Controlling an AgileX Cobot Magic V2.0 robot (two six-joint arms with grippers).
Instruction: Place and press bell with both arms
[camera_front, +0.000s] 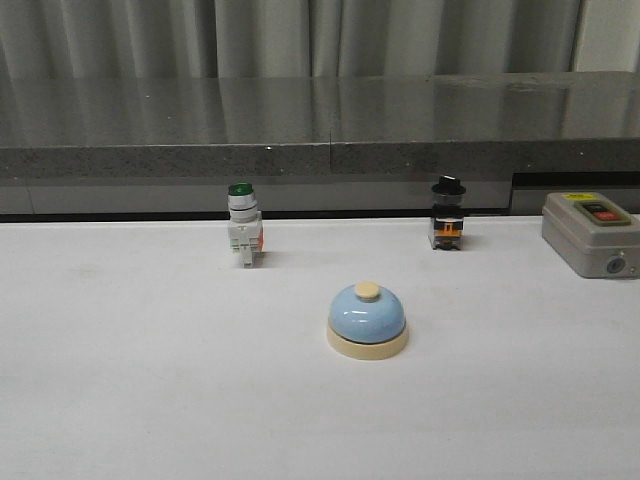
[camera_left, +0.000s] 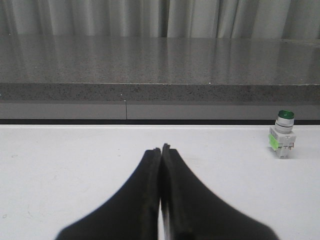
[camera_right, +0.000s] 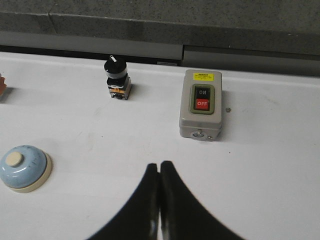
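Bell (camera_front: 368, 320) sits centre frame in the front view, arms unseen there; wrist views show left gripper (camera_left: 161, 150) and right gripper (camera_right: 159, 165) pressed closed, empty.

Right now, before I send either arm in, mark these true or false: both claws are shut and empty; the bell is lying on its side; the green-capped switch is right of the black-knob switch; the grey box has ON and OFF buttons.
1. Both claws are shut and empty. True: the left claw and right claw show fingers pressed together, holding nothing.
2. The bell lies on its side. False: it stands upright, button on top.
3. The green-capped switch is right of the black-knob switch. False: it is to its left.
4. The grey box has ON and OFF buttons. True.
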